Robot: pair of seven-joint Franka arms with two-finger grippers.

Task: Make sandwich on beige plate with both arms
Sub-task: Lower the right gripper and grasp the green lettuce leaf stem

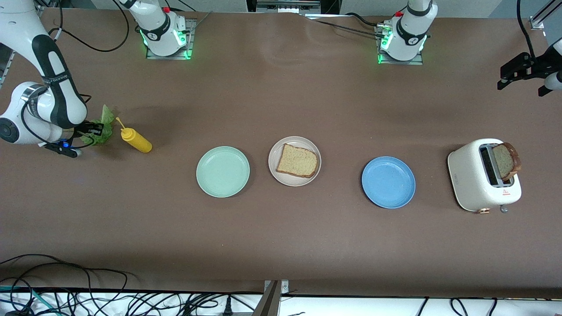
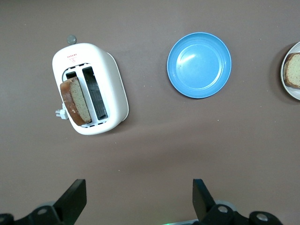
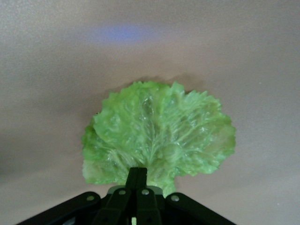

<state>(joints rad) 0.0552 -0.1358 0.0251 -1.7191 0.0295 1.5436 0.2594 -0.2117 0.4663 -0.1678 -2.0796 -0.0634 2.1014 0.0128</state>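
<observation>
A ruffled green lettuce leaf (image 1: 102,127) (image 3: 159,131) lies at the right arm's end of the table. My right gripper (image 1: 94,128) (image 3: 137,174) is shut on the leaf's stem edge. The beige plate (image 1: 274,154) sits mid-table between a mint plate and a blue plate. One bread slice (image 1: 297,161) lies flat on it. A second bread slice (image 1: 506,160) (image 2: 75,101) stands in a slot of the white toaster (image 1: 476,184) (image 2: 110,93). My left gripper (image 1: 511,74) (image 2: 139,199) hangs open and holds nothing, high over the left arm's end of the table.
A yellow squeeze bottle (image 1: 137,141) lies on its side right beside the lettuce, toward the plates. The mint green plate (image 1: 222,171) and the blue plate (image 1: 388,182) (image 2: 199,64) flank the beige one and hold nothing. Cables run along the table's near edge.
</observation>
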